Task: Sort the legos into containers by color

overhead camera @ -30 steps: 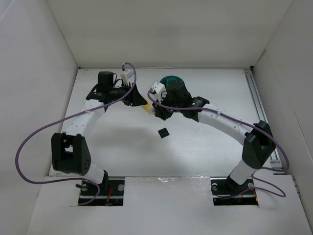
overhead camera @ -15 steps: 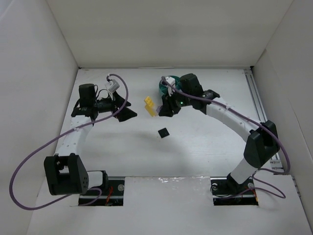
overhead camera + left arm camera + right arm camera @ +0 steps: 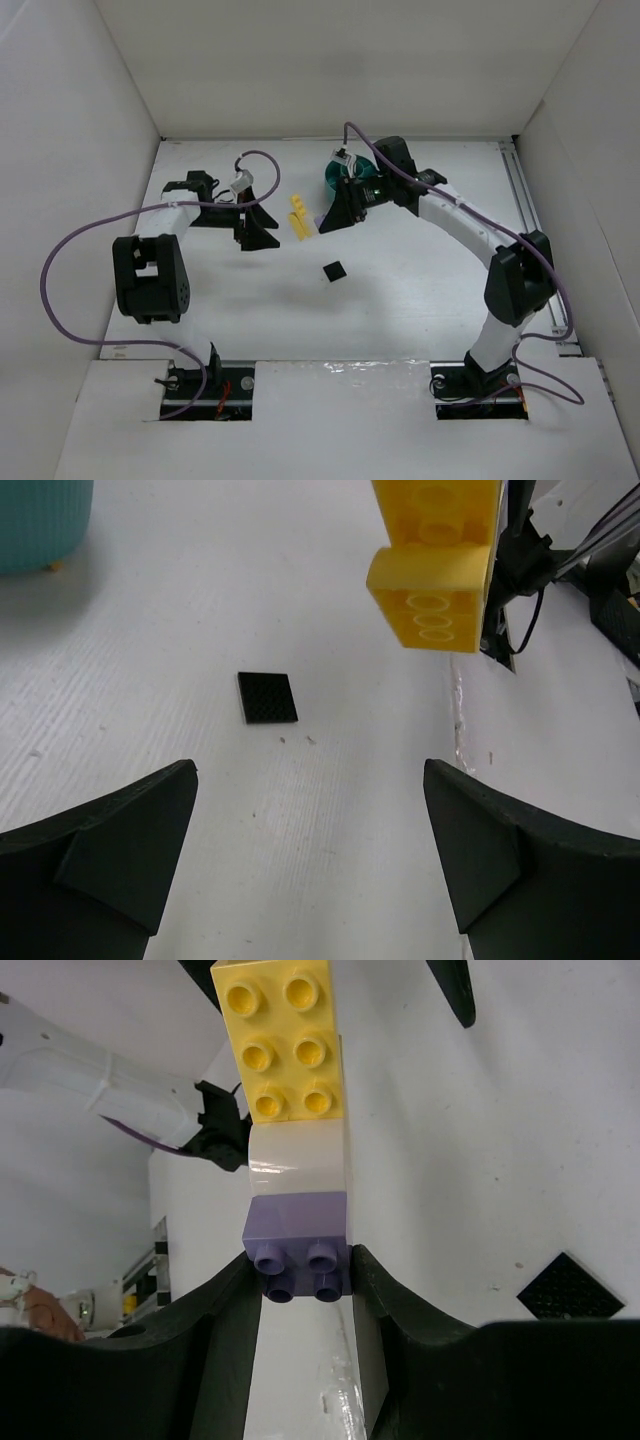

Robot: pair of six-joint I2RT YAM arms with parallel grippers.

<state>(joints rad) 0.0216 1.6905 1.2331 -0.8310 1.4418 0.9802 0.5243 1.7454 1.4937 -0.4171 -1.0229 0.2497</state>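
Note:
My right gripper [image 3: 300,1272] is shut on a pale purple lego [image 3: 297,1245]. That brick is joined end to end with a white lego and then a yellow lego [image 3: 283,1045], and the stack sticks out from the fingers above the table. In the top view the yellow lego [image 3: 299,218] hangs between both grippers, with my right gripper [image 3: 328,216] just right of it. My left gripper [image 3: 268,228] stands open and empty to its left. From the left wrist the yellow lego [image 3: 435,565] is ahead and above my left gripper [image 3: 310,775]. A flat black lego [image 3: 334,271] lies on the table. The teal dish [image 3: 340,178] is partly hidden behind the right wrist.
White walls enclose the table on the left, back and right. A purple cable loops off each arm. The left wrist view shows the teal dish's wall [image 3: 40,525] at far left and the black lego [image 3: 267,697] on the white floor.
My left gripper has opened, let go of the stack and drawn back to the left. My right gripper keeps the purple brick and has lifted the stack.

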